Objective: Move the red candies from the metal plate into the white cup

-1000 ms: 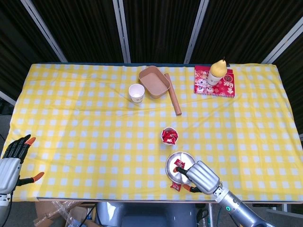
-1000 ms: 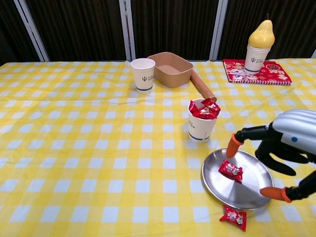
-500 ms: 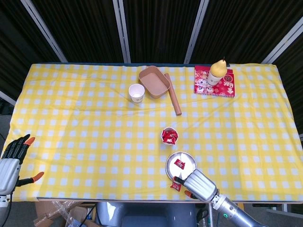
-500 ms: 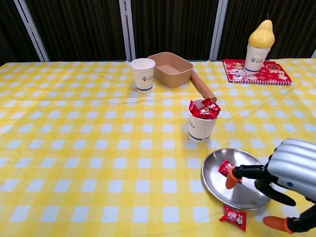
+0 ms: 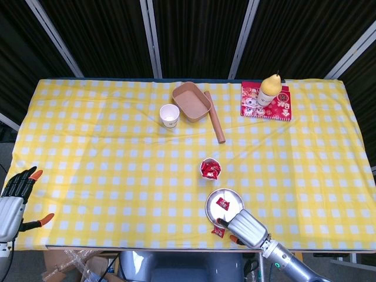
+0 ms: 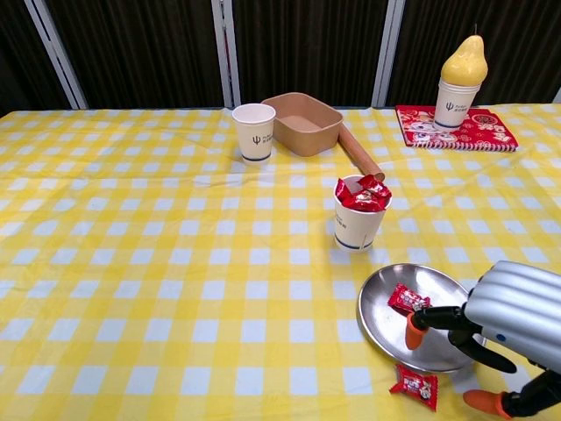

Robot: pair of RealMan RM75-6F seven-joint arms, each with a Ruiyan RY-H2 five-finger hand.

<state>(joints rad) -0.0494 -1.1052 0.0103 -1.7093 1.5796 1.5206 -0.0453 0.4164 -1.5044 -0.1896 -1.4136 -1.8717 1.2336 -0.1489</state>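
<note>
Head view and chest view of one moment. Desk [image 5: 117, 176]: covered by a yellow-and-white checked cloth. Right hand [image 6: 513, 329]: at the near edge on the robot's right, fingers [image 6: 415, 331] spread and holding nothing; one orange fingertip hangs over the near part of the plate, another lies lower, beside the plate's near right edge. Left hand [image 5: 14, 200]: at the desk's near left corner, seen only in the head view, fingers apart, empty. Brown tray [image 6: 303, 123]: at the far side, with a brown roller [image 6: 361, 153] lying just to its right. Red booklet [image 6: 456, 127]: far right, carrying a cup topped by a yellow pear-shaped thing [image 6: 461, 79]. Plate [image 6: 386, 324]: metal, round, near the desk's front edge, just in front of the filled cup. Filled cup [image 6: 358, 224]: white, upright, mid-desk, heaped with red candies above its rim. Empty cup [image 6: 254, 132]: white, upright, just left of the brown tray. Candy on plate [image 6: 408, 299]: one red wrapped piece, lying toward the plate's middle, just beyond the orange fingertip. Candy on cloth [image 6: 415, 386]: one red wrapped piece, off the plate, beside its near edge.
</note>
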